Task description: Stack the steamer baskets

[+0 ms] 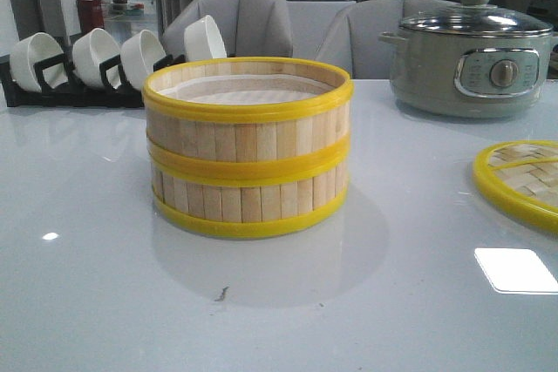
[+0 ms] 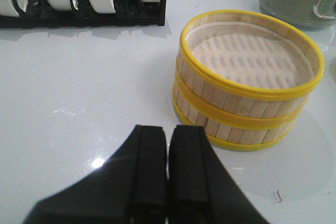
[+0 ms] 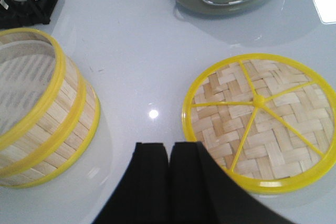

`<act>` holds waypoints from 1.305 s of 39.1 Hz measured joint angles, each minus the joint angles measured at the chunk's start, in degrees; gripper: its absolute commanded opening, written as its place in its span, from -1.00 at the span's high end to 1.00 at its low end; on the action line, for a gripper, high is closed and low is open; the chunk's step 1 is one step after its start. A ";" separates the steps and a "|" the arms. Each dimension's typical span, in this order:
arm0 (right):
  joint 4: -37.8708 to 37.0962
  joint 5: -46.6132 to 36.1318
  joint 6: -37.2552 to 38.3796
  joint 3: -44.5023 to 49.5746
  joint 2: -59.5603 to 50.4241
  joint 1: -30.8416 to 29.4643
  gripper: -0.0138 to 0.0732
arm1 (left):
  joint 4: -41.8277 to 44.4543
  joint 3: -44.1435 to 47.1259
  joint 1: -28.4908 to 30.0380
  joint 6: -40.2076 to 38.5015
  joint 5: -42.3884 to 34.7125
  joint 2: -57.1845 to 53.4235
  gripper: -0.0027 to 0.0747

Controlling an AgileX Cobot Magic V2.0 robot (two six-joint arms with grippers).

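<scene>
Front view: baskets (image 1: 248, 147) were seen stacked mid-table, rims aligned, so the task was judged complete.
Left gripper (image 2: 168, 182): closed, empty, held clear beside the stack.
Right gripper (image 3: 169, 182): closed, empty, near lid (image 3: 258, 120).

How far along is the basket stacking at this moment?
It looks done: the upper steamer basket sits squarely on the lower steamer basket, rims aligned. Nothing is in hand; the left gripper and right gripper are both shut and empty, clear of the stack. The woven lid lies on the table, uninvolved.
</scene>
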 measured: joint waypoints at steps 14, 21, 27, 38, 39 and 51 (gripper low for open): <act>-1.43 1.99 0.00 0.00 5.65 0.00 -0.26 | 0.00 0.00 0.00 0.00 0.00 0.00 0.69; -2.16 1.99 0.00 0.00 7.89 0.00 -0.26 | 0.00 0.00 0.00 0.00 0.00 0.00 0.69; -3.10 1.99 0.00 0.00 9.66 0.00 -0.26 | 0.00 0.00 0.00 0.00 0.00 0.00 0.69; -8.95 0.20 0.00 -1.81 16.33 -1.34 -0.26 | 0.00 0.00 0.00 0.00 0.00 0.00 0.69; -9.28 0.20 0.00 -2.56 17.70 -1.92 -0.26 | 0.00 0.00 0.00 0.00 0.00 0.00 0.69; -10.08 -0.01 0.00 -13.72 33.82 -8.56 -0.26 | 0.00 0.00 0.00 0.00 0.00 0.00 0.69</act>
